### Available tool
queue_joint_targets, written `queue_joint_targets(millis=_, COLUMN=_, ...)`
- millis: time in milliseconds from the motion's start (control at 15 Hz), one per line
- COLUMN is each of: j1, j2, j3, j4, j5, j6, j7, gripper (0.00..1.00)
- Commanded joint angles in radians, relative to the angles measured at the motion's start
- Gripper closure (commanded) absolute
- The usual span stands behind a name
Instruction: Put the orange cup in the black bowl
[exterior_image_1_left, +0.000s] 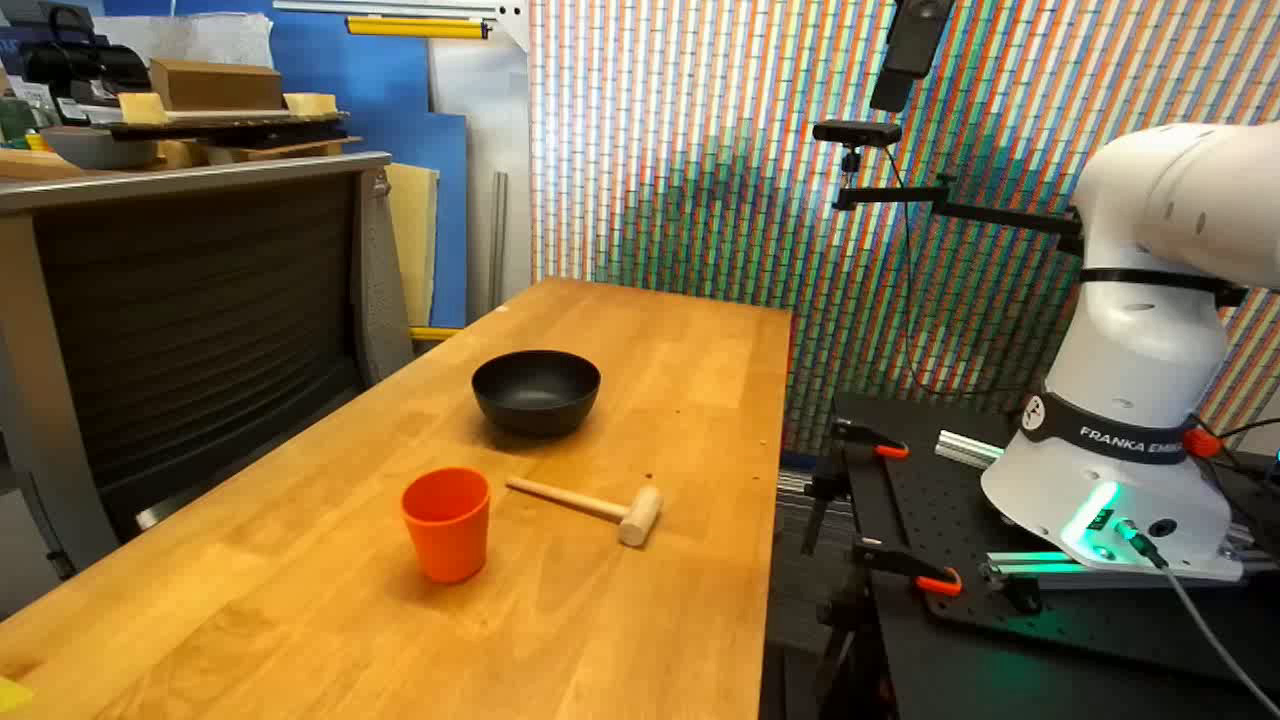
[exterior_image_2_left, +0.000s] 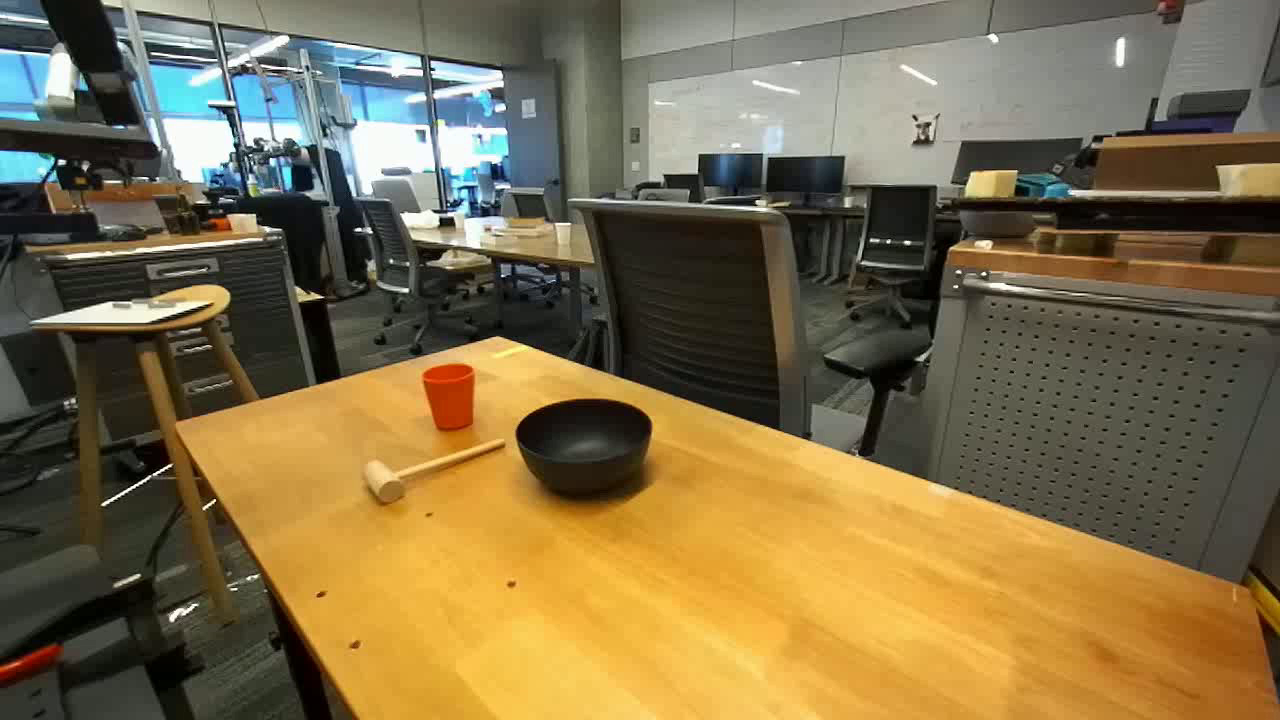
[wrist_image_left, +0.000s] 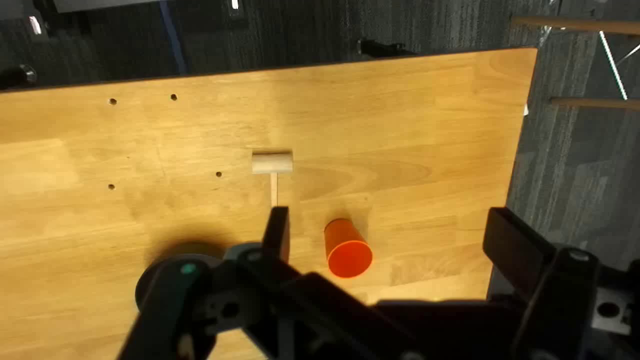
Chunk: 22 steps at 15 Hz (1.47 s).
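Note:
The orange cup (exterior_image_1_left: 447, 535) stands upright on the wooden table, and it also shows in an exterior view (exterior_image_2_left: 449, 400). The black bowl (exterior_image_1_left: 535, 418) rests upright near it, and it also shows in an exterior view (exterior_image_2_left: 582, 472); no object is visible inside. In the wrist view my gripper (wrist_image_left: 388, 225) is open with nothing between its fingers. It is above the table, and the cup (wrist_image_left: 349, 255) appears below between the fingers, closer to the left finger. The bowl (wrist_image_left: 150, 280) is partly hidden behind the left side of the gripper.
A small wooden mallet (exterior_image_1_left: 640, 515) lies between cup, bowl and the robot-side table edge; its handle end points toward the bowl. The table (exterior_image_1_left: 660, 640) ends on the robot side. A chair (exterior_image_2_left: 700, 300) stands along the far side. A camera on an arm (exterior_image_1_left: 857, 132) stands by the robot base.

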Motion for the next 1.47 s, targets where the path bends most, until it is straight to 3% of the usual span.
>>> queue_joint_targets(millis=0, j1=-0.011, j2=-0.001, j3=0.007, j4=0.006, j5=0.006, j6=-0.004, j7=-0.006, gripper=0.00)
queue_joint_targets(millis=200, j1=-0.011, j2=-0.005, j3=0.007, j4=0.014, j5=0.006, j6=-0.004, j7=-0.006, gripper=0.00)
queue_joint_targets(millis=600, j1=-0.099, j2=0.354, j3=0.029, j4=0.129, j5=-0.063, j6=0.142, j7=-0.043, gripper=0.00)
queue_joint_targets(millis=1000, j1=-0.155, j2=0.744, j3=0.052, j4=0.328, j5=-0.159, j6=0.230, j7=-0.009, gripper=0.00)
queue_joint_targets(millis=1400, j1=-0.047, j2=1.132, j3=-0.036, j4=0.629, j5=-0.272, j6=0.218, j7=0.034, gripper=0.00)
